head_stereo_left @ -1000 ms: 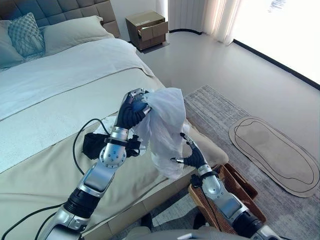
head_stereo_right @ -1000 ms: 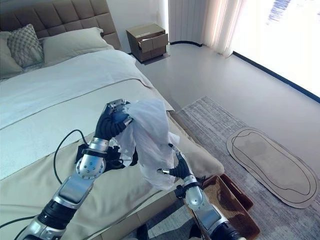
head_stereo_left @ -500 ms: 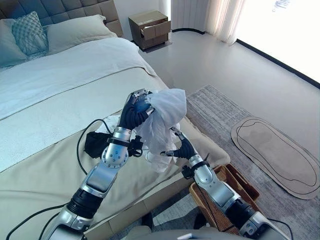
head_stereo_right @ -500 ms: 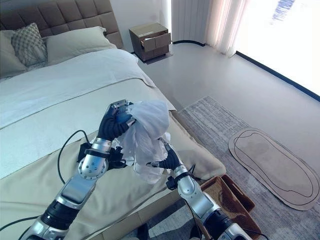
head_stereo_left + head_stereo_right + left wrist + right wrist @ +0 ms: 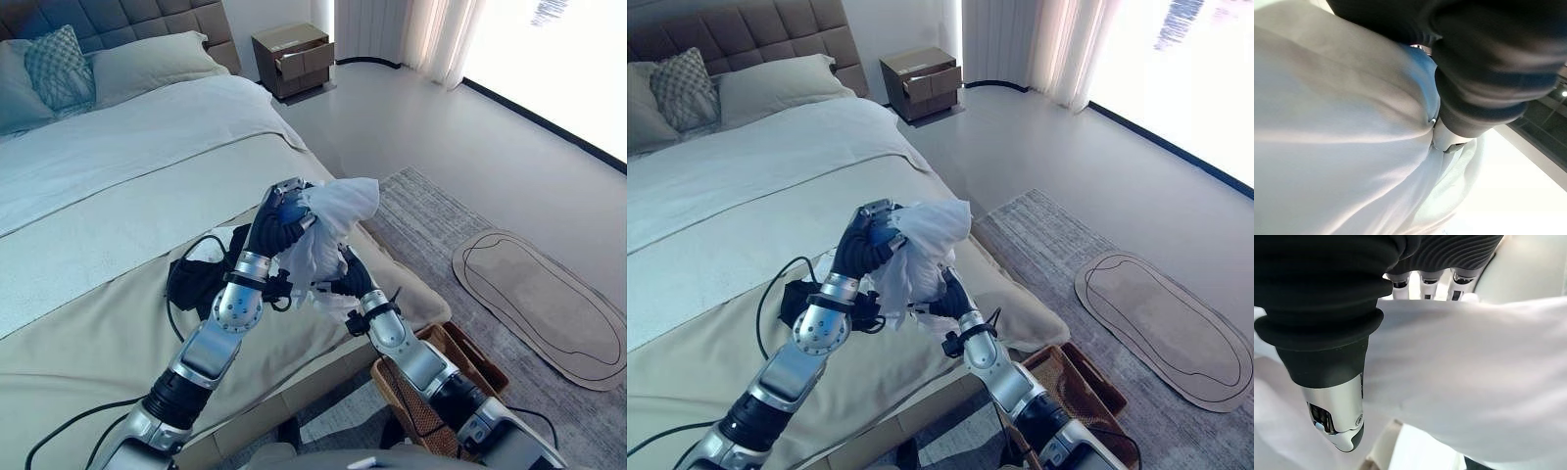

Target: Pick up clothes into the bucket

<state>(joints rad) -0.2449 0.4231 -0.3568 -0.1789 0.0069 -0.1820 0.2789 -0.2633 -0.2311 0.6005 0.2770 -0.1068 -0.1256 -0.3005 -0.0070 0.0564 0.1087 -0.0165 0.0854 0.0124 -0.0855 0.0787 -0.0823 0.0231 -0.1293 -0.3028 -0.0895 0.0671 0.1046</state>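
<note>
Compared with a second ago: white garment (image 5: pixel 333 230) bunched much shorter and tighter, no longer hanging in a long drape; right hand (image 5: pixel 348 284) risen from the cloth's lower hem to the bundle itself; left hand (image 5: pixel 282 217) nearer the right; camera slightly shifted. Far left, on the bed (image 5: pixel 118 176): grey patterned pillow (image 5: pixel 54 64) and beige pillow (image 5: pixel 147 59) against the tufted headboard (image 5: pixel 127 20), pale sheet over tan cover. Near the bed's front edge, dark garment (image 5: pixel 201 279) lying crumpled just left of the left forearm. Left arm raised from lower left, forearm angled up, wrist bent, fingers curled tight round the top of the white garment, cloth spilling out to the right of the fist; left wrist view confirms cloth (image 5: pixel 1342 147) pressed against the dark cover with a fingertip (image 5: pixel 1452 142) dug into a fold. Garment held above the bed's near corner, not yet over the bucket. Right arm reaching up from lower right, hand against the lower side of the bundle; right wrist view shows thumb (image 5: pixel 1337 416) lying across one face of the cloth (image 5: pixel 1474 382) and fingers (image 5: pixel 1425 281) on the other, but still open. Below right, wicker bucket (image 5: pixel 460 357) on the striped rug (image 5: pixel 431 225) beside the bed. Further right, oval mat (image 5: pixel 539 294) on the floor. Wooden nightstand (image 5: pixel 294 59) at back.
</note>
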